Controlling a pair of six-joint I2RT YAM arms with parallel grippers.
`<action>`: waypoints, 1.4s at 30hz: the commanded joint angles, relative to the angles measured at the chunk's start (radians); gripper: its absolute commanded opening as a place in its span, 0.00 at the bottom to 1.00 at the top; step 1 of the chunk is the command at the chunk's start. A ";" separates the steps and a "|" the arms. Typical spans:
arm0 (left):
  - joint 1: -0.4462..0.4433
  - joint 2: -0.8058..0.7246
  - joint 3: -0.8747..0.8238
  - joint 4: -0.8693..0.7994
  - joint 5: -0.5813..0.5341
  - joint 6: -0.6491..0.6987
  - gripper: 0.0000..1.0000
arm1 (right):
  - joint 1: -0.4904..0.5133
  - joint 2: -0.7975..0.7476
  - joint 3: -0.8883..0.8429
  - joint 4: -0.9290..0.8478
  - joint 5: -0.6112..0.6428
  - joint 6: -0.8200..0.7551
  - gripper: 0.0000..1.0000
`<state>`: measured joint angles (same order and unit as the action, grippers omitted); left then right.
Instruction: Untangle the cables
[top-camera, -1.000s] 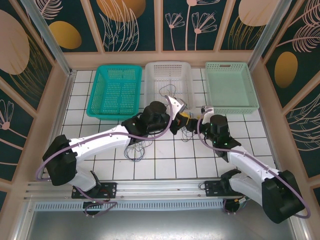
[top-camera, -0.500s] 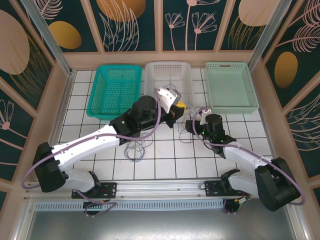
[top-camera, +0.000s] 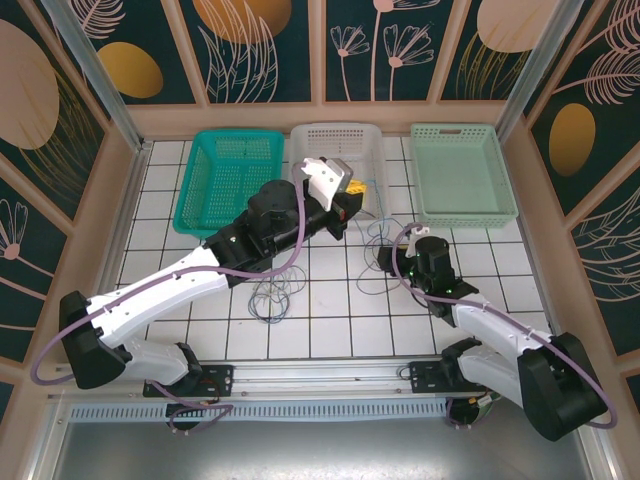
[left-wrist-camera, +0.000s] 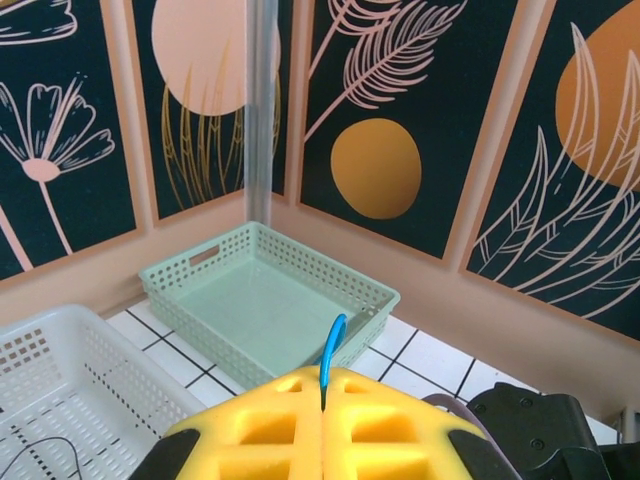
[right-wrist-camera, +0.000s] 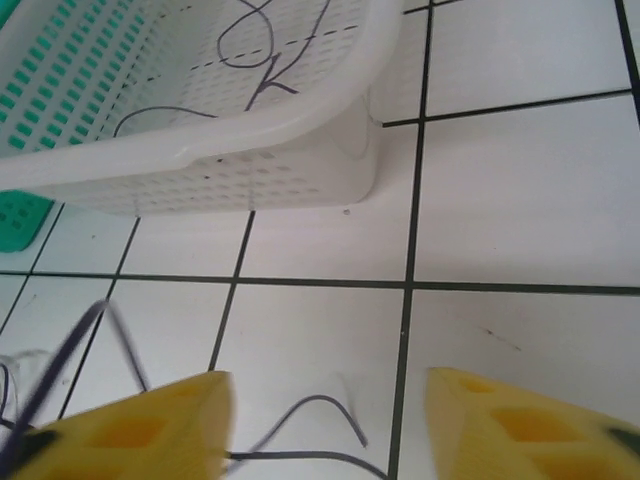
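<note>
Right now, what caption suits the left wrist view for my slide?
Left claw shut on a thin blue cable, white basket and mint-green basket beyond.

No writing, label, brand or number can be read on anything

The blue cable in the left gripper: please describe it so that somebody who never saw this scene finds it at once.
Follow the left arm toward the white basket, the middle of three at the far wall. Between the shut yellow pads of the left gripper one thin cable stands up in a curve. It is bright blue; the loose cables on the tiles look dark.
</note>
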<state>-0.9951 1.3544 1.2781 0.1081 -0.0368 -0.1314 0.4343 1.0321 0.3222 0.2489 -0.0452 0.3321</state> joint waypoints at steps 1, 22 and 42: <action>-0.005 -0.055 0.015 0.038 -0.031 0.030 0.05 | -0.031 0.015 -0.023 -0.022 0.020 0.054 0.38; -0.004 -0.107 -0.037 0.028 -0.044 0.018 0.07 | -0.131 0.006 -0.059 0.025 -0.088 0.127 0.33; -0.005 -0.069 -0.054 0.021 -0.034 -0.009 0.08 | -0.126 -0.318 -0.032 -0.087 -0.133 -0.049 0.72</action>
<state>-0.9951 1.2816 1.2327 0.1081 -0.0864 -0.1249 0.3084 0.7353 0.2668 0.1989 -0.1478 0.3290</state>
